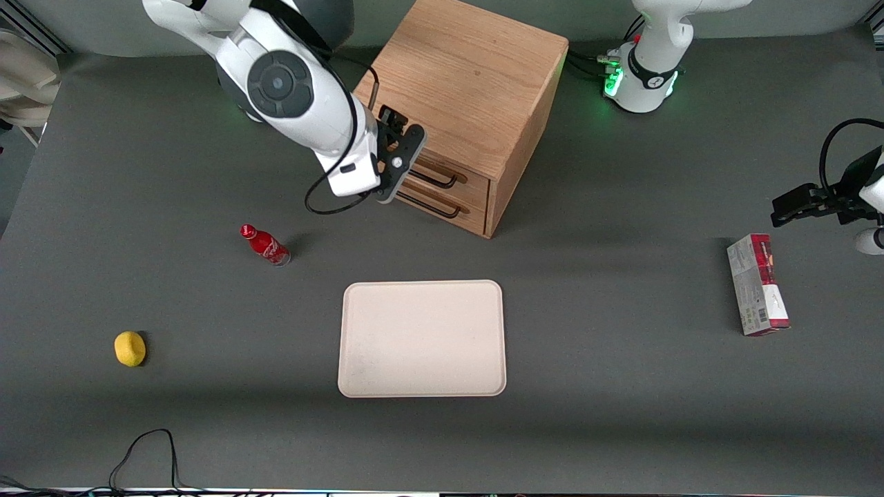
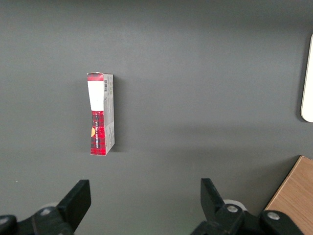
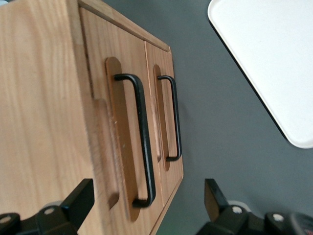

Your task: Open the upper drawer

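**A:** Where is the hand just now?

**B:** The hand [image 1: 395,157] hangs in front of the oak cabinet [image 1: 469,83], close to its drawer fronts, at the end of them nearer the working arm. In the wrist view its two fingers [image 3: 80,200] stand wide apart, with nothing between them and no contact with the wood or with either handle.

**A:** And the upper drawer?

**B:** The upper drawer [image 3: 122,142] sits at the top of the cabinet, flush with the front and closed. Its black bar handle [image 3: 144,142] runs along the drawer face over a shallow recess. Directly below it in the cabinet is the bottom drawer [image 3: 164,117] with a matching handle [image 3: 175,117], also closed.

**A:** What else is on the table?

**B:** The table [image 1: 621,414] is grey. A cream tray [image 1: 422,338] lies nearer the front camera than the cabinet. A small red bottle [image 1: 265,244] lies on its side toward the working arm's end from the cabinet, and a yellow lemon [image 1: 130,348] is farther out that way, nearer the camera. A red and grey box [image 1: 757,284] lies toward the parked arm's end, well apart from the cabinet.
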Robot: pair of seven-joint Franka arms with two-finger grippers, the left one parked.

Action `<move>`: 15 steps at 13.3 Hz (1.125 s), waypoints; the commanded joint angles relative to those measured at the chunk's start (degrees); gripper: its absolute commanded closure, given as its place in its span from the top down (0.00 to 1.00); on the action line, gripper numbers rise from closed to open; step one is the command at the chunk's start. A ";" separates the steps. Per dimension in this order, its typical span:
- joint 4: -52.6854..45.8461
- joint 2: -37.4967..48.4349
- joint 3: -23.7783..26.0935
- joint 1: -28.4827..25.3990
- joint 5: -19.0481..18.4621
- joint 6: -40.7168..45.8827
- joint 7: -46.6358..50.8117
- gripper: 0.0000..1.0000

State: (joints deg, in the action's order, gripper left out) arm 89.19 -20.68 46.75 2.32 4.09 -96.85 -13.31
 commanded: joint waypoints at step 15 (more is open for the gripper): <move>10.13 -2.26 0.01 0.23 -0.66 -13.28 -7.52 1.00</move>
State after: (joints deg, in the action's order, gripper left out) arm 99.15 -22.19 46.72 2.42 3.89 -109.05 -19.22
